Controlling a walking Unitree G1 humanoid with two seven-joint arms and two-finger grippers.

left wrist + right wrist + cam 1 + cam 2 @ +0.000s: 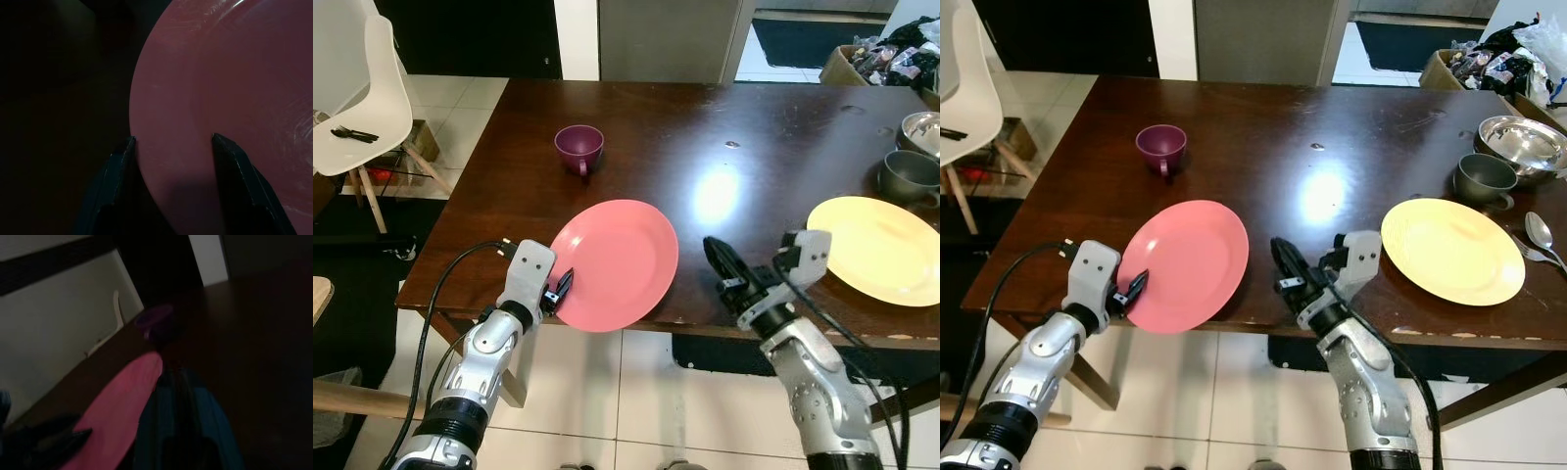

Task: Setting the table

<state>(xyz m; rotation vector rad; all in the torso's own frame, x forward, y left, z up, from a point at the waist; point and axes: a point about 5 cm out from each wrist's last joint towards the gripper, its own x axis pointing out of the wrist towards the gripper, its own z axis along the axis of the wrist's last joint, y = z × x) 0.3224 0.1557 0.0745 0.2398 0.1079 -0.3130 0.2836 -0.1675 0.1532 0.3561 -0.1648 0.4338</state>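
Left tool (pixel 564 286) at the table's near edge, its fingers (pixel 115 171) astride the rim of the pink plate (pixel 619 260), one above and one below, pinching it. Right tool (pixel 1283 262) over the same near edge, just beside the plate's other side, not touching it; fingers pressed together.

Dark wooden table (pixel 705 127), glossy, with a light glare near its middle. Pink plate overhangs the near edge toward the left corner. Yellow plate (pixel 1451 249) lies flat near the right end of the near edge. Steel bowl (pixel 1524 143) at the far right edge. Grey cup (pixel 1484 178) just beside the bowl. Purple cup (pixel 578 148) upright, toward the far left, well apart from the pink plate. Spoon (pixel 1540 231) at the right edge, beside the yellow plate.
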